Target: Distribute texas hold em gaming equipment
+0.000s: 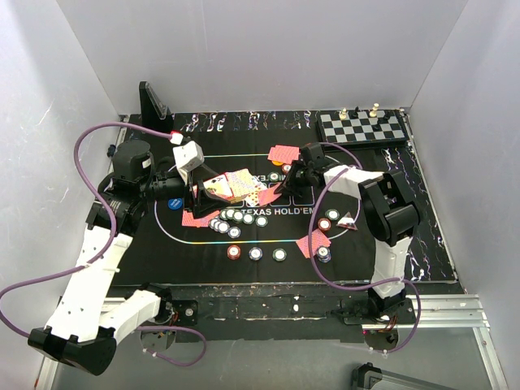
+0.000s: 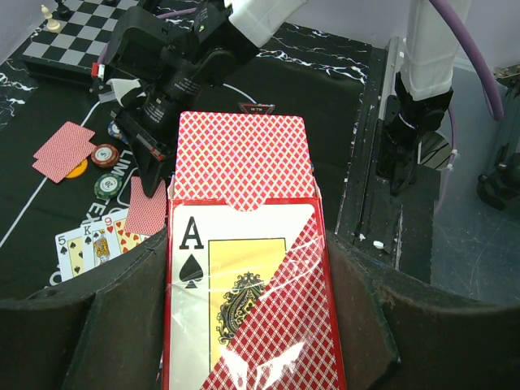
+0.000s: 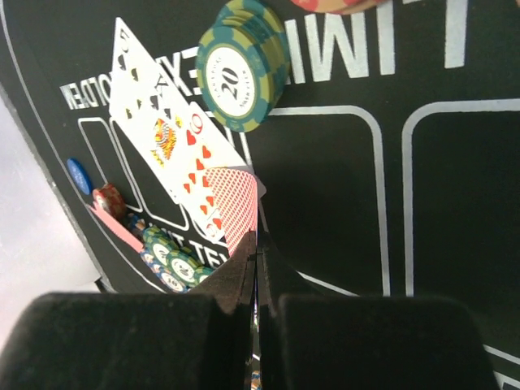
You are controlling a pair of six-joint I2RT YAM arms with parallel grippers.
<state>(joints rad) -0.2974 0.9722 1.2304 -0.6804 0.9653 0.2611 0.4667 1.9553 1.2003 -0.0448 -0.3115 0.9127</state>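
Observation:
My left gripper (image 2: pixel 244 272) is shut on a red card box (image 2: pixel 260 325) with an ace of spades on its face. A red-backed deck (image 2: pixel 244 158) sticks out of the box's top. From above, this gripper (image 1: pixel 197 184) hovers over the left half of the mat. My right gripper (image 3: pixel 257 244) is shut on one red-backed card (image 3: pixel 236 203), pinched edge-on just above the felt. Face-up cards (image 3: pixel 158 122) lie fanned beside it, with a green chip stack (image 3: pixel 240 69) nearby. From above, the right gripper (image 1: pixel 286 184) sits at the mat's centre.
The black mat (image 1: pixel 366 244) holds a row of chips (image 1: pixel 236 218), three chips (image 1: pixel 256 253) near the front, a blue button disc (image 1: pixel 174 204) and face-down cards (image 1: pixel 283 152) (image 1: pixel 313 242). A chessboard (image 1: pixel 361 126) lies at back right, a black stand (image 1: pixel 153 101) at back left.

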